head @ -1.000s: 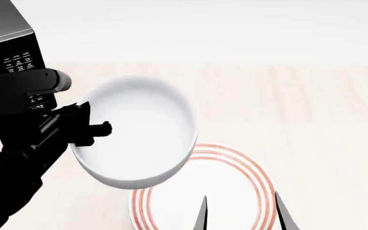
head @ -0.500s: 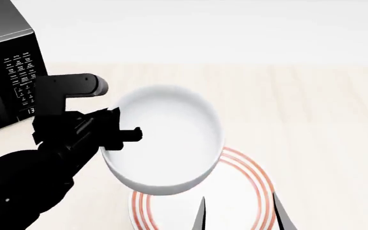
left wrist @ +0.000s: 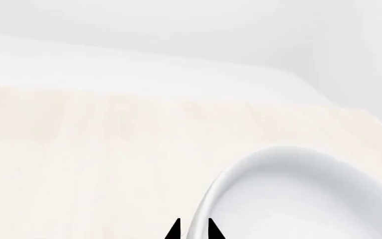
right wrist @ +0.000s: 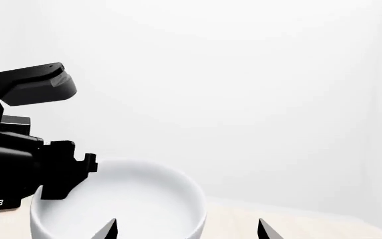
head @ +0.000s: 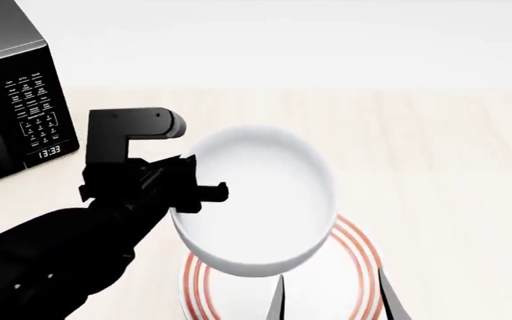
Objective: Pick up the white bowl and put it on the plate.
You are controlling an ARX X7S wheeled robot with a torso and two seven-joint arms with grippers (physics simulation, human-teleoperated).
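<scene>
Carried rightward since a second ago, away from the microwave (head: 11,100), the white bowl (head: 256,200) now hangs over the far-left part of the plate (head: 349,250), covering its rim there. My left gripper (head: 194,190) pinches the bowl's left edge, fingers closed on it. My right gripper (head: 332,297) waits spread open at the plate's near edge; beyond the plate the wooden counter (head: 434,153) lies bare.
</scene>
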